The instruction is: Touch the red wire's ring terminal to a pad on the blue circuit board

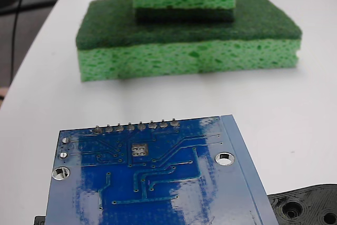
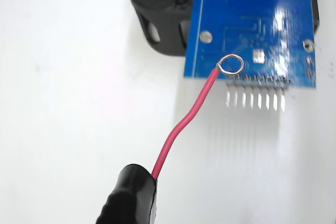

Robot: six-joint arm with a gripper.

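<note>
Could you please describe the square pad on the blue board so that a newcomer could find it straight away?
Find the blue circuit board lying in front of the green sponges. Just below its row of solder pins sits the pad. It is a silvery square with four tiny dark holes, unlike the round, silver-rimmed mounting holes nearer the edges.

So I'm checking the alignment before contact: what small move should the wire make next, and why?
Probably a short shift to the right in the wrist view. There the ring terminal of the red wire shows over the near edge of the blue circuit board, left of the square silver pad. The fixed view shows no wire at the pad, so height and contact cannot be judged.
</note>
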